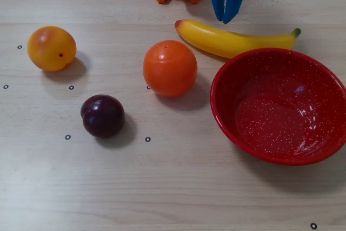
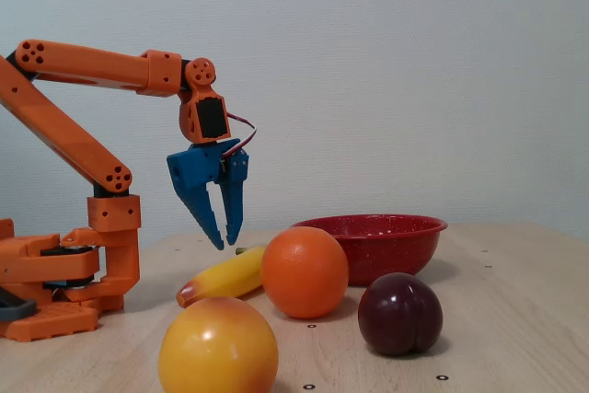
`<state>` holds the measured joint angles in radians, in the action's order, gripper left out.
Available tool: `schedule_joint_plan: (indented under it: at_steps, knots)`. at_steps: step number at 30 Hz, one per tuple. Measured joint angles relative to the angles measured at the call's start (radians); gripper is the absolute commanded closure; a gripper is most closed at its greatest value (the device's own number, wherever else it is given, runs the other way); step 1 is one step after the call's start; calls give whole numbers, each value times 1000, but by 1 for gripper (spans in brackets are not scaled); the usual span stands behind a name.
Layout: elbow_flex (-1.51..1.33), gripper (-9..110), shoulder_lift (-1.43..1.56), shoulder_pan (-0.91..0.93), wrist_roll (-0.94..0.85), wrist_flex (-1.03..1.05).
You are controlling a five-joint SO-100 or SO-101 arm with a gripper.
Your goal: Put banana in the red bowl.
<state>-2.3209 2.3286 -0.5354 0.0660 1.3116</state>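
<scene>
Red bowl (image 1: pixel 238 71) at right of overhead view, empty, upright on table (image 1: pixel 178 187). Banana (image 1: pixel 232 40) lying flat just behind bowl rim, green stem toward right, blunt end near orange fruit (image 1: pixel 170 68). Yellow-orange fruit (image 1: pixel 51 48) far left; dark plum (image 1: pixel 102 116) in front (both well apart from bowl). Blue gripper (image 2: pixel 224 242) hovers above banana, fingers slightly parted, holding nothing.

overhead looks down, fixed side-on, sharing table (image 1: pixel 173 187)
</scene>
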Motion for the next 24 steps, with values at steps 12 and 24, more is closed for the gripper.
schedule_joint_plan:
  at_steps: [12,24]
  knots:
    - [2,87,-5,-80,494,64]
    - [2,83,-6,-94,505,12]
